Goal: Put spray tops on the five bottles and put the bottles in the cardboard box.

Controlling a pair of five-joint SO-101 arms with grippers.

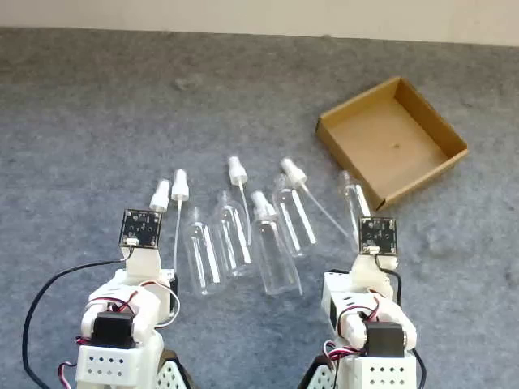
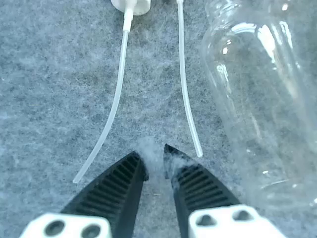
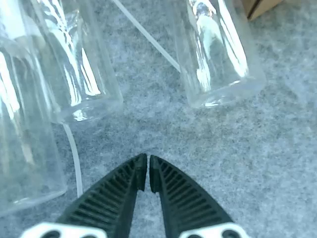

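Several clear plastic bottles [image 1: 231, 237] lie side by side mid-table in the high view. Loose white spray tops [image 1: 179, 187] with long thin tubes lie among and beyond them. One white top [image 1: 261, 203] sits at the neck of the largest bottle [image 1: 277, 259]. The cardboard box [image 1: 438, 130] stands open at the far right. My left gripper [image 2: 153, 154] hovers low over the carpet between two dip tubes [image 2: 187, 84], its jaws almost together and holding nothing, with a bottle [image 2: 262, 89] beside it. My right gripper [image 3: 148, 157] is shut and holds nothing, just short of two bottle bases [image 3: 213, 54].
Grey carpet [image 1: 97, 121] covers the table. The left arm [image 1: 134, 300] and right arm [image 1: 369, 316] sit at the near edge, behind the row of bottles. A corner of the box [image 3: 260, 6] shows past the right-hand bottle. Open carpet lies to the left and far side.
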